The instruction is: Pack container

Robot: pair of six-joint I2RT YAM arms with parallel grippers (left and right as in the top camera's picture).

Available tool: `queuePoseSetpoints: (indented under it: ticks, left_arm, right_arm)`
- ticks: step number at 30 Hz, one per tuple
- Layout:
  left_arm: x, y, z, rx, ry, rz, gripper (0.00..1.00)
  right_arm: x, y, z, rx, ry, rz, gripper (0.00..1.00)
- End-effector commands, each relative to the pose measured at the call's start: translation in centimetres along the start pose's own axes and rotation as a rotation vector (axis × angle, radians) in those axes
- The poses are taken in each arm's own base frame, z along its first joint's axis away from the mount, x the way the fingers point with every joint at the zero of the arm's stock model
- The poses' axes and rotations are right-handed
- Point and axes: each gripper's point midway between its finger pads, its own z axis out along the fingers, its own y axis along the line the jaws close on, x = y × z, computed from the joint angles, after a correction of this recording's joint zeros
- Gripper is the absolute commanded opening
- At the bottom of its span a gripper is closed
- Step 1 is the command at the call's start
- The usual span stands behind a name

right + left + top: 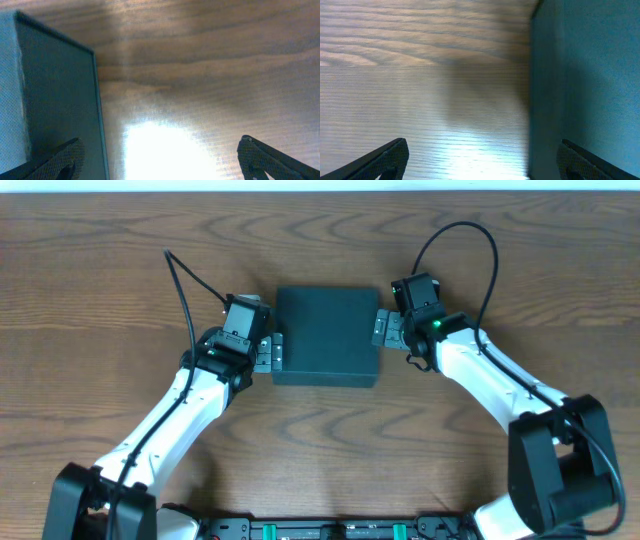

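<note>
Your left gripper stands wide at the container's left edge; right gripper likewise opposite. Around them you see table.

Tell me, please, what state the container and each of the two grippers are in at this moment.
container: lid shut, lying flat on the table, nothing on top of it.
left gripper: open, jaws wide, at the container's left edge, holding nothing.
right gripper: open, jaws wide, at the container's right edge, holding nothing.
</note>
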Motion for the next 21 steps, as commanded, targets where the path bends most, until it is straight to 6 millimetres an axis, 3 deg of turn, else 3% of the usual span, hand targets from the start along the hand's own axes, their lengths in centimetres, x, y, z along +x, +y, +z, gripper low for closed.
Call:
queuePoseSetpoints:
  ticks: [1,7,12,16,21]
  left_arm:
    - [-1.1,-1.3,-1.6,0.069,-0.039,0.000,0.95]
    - [-2.3,-1.1,-4.3,0.085,-0.109,0.001,0.95]
    - [-3.3,-0.3,-10.0,0.121,-0.232,0.027,0.95]
    - [-1.6,0.3,-14.1,0.163,-0.259,0.083,0.95]
    - [1.2,0.7,-18.6,0.222,-0.308,0.159,0.95]
  right_arm:
    - [-0.1,0.7,-2.0,-0.045,-0.020,-0.024,0.99]
    - [-2.4,-0.7,-6.8,-0.020,-0.140,-0.072,0.99]
    - [-3.7,-1.1,-14.7,-0.087,-0.298,-0.177,0.99]
    - [-2.8,-1.9,-21.2,-0.139,-0.416,-0.266,0.99]
    - [0.6,-3.1,-27.5,-0.210,-0.523,-0.343,0.99]
